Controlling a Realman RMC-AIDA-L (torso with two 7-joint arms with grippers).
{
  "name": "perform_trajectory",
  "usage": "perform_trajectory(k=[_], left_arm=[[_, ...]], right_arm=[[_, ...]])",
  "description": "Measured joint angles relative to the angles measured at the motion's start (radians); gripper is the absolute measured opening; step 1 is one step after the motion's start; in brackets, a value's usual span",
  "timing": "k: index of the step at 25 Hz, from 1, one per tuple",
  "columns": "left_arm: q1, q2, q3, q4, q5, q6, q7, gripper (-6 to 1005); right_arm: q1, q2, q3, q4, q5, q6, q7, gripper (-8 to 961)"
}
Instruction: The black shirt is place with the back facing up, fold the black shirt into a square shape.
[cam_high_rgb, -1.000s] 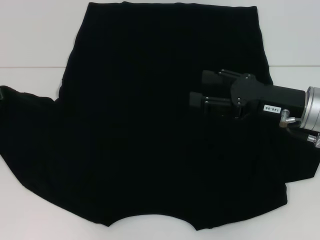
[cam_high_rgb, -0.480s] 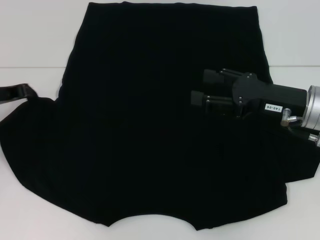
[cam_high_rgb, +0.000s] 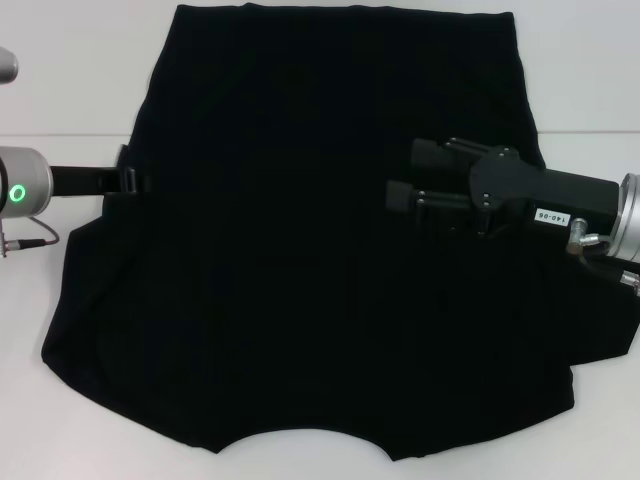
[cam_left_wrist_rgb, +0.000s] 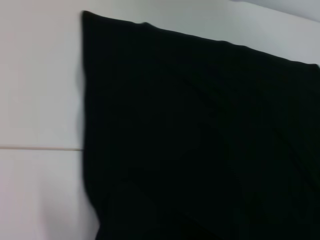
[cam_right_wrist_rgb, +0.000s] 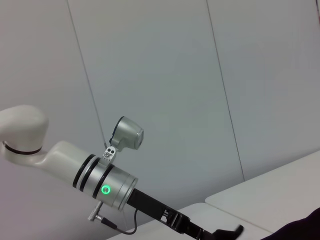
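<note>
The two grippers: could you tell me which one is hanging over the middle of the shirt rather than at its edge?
The right gripper, fingers apart over the black shirt; the left gripper is at the shirt's left edge.

The shirt is plain black, no print showing, filling mid-frame on a white bench. The right gripper at right is black behind a silver wrist; the left arm's silver cuff, far left, shows a green ring light.
</note>
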Motion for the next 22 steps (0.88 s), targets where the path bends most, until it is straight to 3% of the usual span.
perform_trajectory(k=[8,13,18,22], left_arm=[[0.025,-0.01,0.006,0.035,-0.084,0.102,0.049,31],[0.027,-0.039,0.008,0.029,-0.091,0.104,0.075,32],[0.02,-0.046,0.017,0.03,-0.099,0.153,0.112,33],[0.017,-0.047,0.021,0.033,-0.13,0.23,0.132,139]], right_arm=[[-0.005,0.0,0.0,0.0,0.001,-0.002,0.0,882],[-0.005,0.002,0.0,0.0,0.002,0.0,-0.004,882],[-0.005,0.002,0.0,0.0,0.002,0.001,-0.008,882],[-0.005,-0.002,0.0,0.0,0.002,0.003,-0.006,881]])
